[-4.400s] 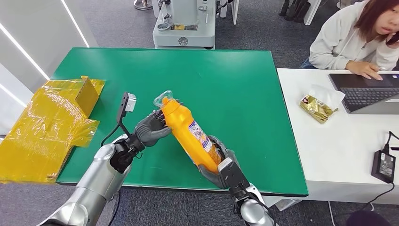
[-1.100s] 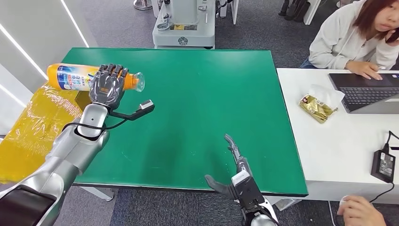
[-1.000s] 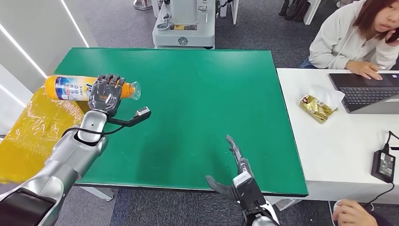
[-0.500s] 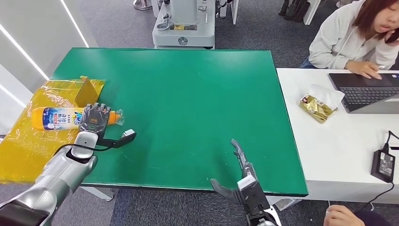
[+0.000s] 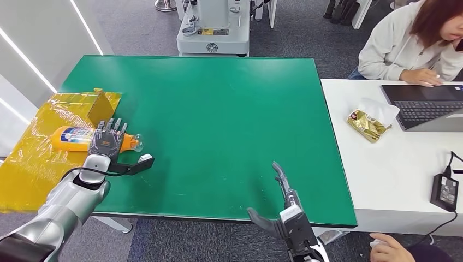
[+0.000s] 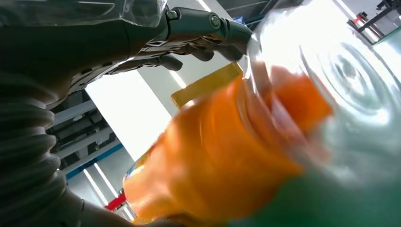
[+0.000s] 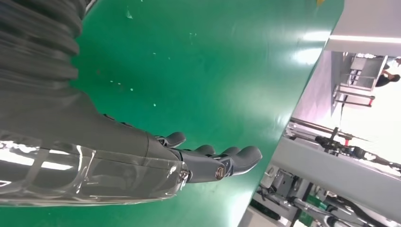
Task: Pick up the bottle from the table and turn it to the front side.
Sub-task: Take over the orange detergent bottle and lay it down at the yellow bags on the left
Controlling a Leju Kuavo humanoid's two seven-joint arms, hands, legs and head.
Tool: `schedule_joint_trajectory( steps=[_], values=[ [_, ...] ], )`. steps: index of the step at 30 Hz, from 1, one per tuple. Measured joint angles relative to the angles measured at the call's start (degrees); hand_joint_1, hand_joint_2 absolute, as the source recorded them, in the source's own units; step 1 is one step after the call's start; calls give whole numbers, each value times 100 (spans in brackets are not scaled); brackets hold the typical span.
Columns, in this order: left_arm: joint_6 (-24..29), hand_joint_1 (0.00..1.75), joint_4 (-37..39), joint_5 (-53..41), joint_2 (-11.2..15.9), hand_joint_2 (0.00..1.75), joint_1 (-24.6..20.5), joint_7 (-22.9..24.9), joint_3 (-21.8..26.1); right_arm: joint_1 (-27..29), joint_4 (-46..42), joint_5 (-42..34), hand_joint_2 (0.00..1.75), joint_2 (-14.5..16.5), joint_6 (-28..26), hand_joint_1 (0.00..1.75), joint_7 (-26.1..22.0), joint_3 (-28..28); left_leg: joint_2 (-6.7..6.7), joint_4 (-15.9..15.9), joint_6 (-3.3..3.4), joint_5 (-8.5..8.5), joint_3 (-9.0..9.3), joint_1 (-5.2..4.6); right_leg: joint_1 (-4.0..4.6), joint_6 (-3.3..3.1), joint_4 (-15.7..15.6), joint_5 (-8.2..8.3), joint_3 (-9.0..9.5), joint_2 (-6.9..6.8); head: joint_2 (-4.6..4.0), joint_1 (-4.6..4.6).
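The orange bottle [image 5: 73,138] with a blue and white label lies on its side at the green table's [image 5: 218,109] left edge, partly over the yellow wrapped sheet, its clear cap [image 5: 136,143] pointing right. My left hand [image 5: 106,142] rests over the bottle's neck with its fingers stretched out. In the left wrist view the fingers [image 6: 198,28] reach straight past the bottle [image 6: 222,156], with a gap between them. My right hand [image 5: 284,210] is open near the table's front edge, holding nothing; its spread fingers [image 7: 208,161] hover over the green top.
A yellow film-wrapped flat box [image 5: 43,164] overhangs the table's left side. A white table [image 5: 382,164] on the right holds a gold packet [image 5: 368,125], a laptop [image 5: 426,109] and a power brick [image 5: 446,191]; a person [image 5: 415,43] sits there. A grey machine base [image 5: 214,33] stands beyond the table.
My left hand has brought the bottle down from the air to the table's left edge, and its fingers have loosened. My right hand has shifted slightly to the right.
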Motion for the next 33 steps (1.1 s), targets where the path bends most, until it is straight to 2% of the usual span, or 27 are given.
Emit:
schedule_joint_trajectory(
  steps=[10, 17, 19, 22, 24, 27, 30, 31, 33],
  values=[
    [56, 0, 35, 313, -108, 175, 3, -179, 379, 86, -30, -141, 175, -86, -151, 0, 101, -77, -1, 0, 0, 0, 0, 0, 0, 0, 0, 0, 0, 0, 0, -1],
    [678, 0, 28, 767, -425, 175, 26, -726, 868, 248, -187, -97, 175, -85, -163, 0, 221, -195, -2, 1, 0, 0, 0, -1, -1, 0, -1, 0, 1, -3, 0, 0],
    [1038, 0, -34, 1032, -595, 175, 81, -1092, 1023, 290, -208, -91, 175, -82, -171, 0, 221, -213, -3, 2, 0, 0, 0, -2, -2, 0, -2, 0, 1, -4, 0, 0],
    [1810, 0, -388, 1986, -942, 175, 283, -2322, 1389, 353, -249, -66, 175, -59, -236, 0, 196, -220, -8, 2, 1, -1, -2, -3, -2, 1, -4, 0, 2, -9, 0, 1],
    [1963, 0, -815, 2682, -1215, 175, 495, -2986, 1567, 378, -279, -46, 175, -26, -315, 0, 158, -220, -6, 2, 2, -4, -1, -5, -4, 1, -5, 0, 4, -9, 0, 2],
    [1733, 0, -1451, 3415, -1466, 175, 829, -3346, 1630, 402, -310, -56, 175, 10, -417, 0, 95, -220, 4, 2, 3, -10, 3, -8, -7, 1, -5, 0, 4, 2, 0, -1],
    [1687, 0, -1537, 3505, -1489, 175, 874, -3369, 1630, 407, -314, -63, 175, 13, -429, 0, 87, -220, 5, 2, 3, -10, 3, -8, -7, 1, -5, 0, 4, 3, 0, -2],
    [1421, 0, -1754, 3855, -1556, 175, 981, -3416, 1628, 418, -325, -96, 175, 15, -455, 0, 51, -221, 4, 2, 3, -10, 2, -8, -7, 1, -6, 0, 4, 3, 0, -1],
    [137, 0, -2967, 5635, -1831, 175, 1678, -3514, 1461, 452, -387, -258, 175, 25, -558, 0, -162, -223, 4, 2, 3, -15, 1, -7, -6, 3, -8, -3, 3, 2, 0, 2]
  ],
)
